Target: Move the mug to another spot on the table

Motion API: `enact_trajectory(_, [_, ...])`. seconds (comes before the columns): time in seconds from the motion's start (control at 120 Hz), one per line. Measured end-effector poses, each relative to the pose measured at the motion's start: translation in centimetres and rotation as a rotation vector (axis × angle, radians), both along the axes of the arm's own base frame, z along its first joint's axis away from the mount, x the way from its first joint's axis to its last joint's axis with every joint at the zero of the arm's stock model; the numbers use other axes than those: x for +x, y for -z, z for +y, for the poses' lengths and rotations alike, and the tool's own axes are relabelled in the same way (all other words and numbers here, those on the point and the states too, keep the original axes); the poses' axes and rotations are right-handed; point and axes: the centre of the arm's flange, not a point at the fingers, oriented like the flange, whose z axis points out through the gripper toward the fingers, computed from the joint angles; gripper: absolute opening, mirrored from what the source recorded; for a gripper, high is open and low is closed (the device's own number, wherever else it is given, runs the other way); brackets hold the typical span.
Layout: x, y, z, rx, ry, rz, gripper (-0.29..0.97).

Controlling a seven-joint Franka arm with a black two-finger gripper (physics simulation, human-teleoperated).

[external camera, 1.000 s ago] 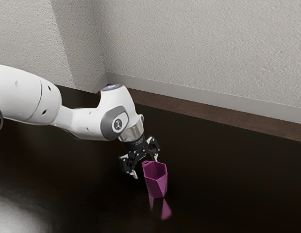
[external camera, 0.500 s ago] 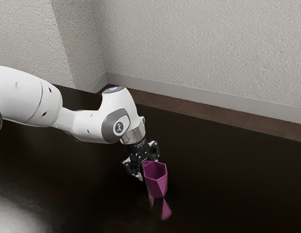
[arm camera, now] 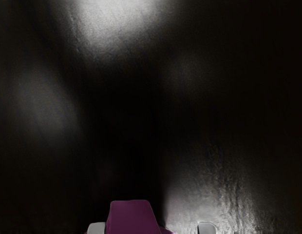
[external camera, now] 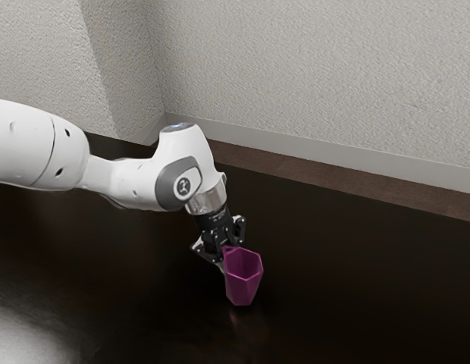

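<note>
Your gripper (external camera: 218, 252) sits partly open, clamping the purple mug (external camera: 243, 277) by its rim wall, just off the table (external camera: 371, 288); it looks light, rigid and slick-faceted, so keep pinching the rim wall nearest the gripper.

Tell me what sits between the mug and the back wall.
Nothing stands there: the exterior view shows bare table from the mug toward the wall.
</note>
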Motion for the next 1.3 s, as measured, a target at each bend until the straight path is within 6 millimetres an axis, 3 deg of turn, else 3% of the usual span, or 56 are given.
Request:
enact_trajectory(0.158, [-0.1,-1.4,0.3,-0.013,0.0,0.041,0.04])
enact_trajectory(0.317, [0.4,-1.9,3.6,-0.041,-0.051,0.088,-0.01])
enact_trajectory(0.625, [1.7,-2.4,13.9,-0.119,-0.181,0.143,-0.06])
enact_trajectory(0.758, [1.1,-1.9,16.7,-0.139,-0.196,0.173,-0.06])
enact_trajectory(1.3, [-0.8,2.0,22.3,-0.189,-0.194,0.227,-0.09])
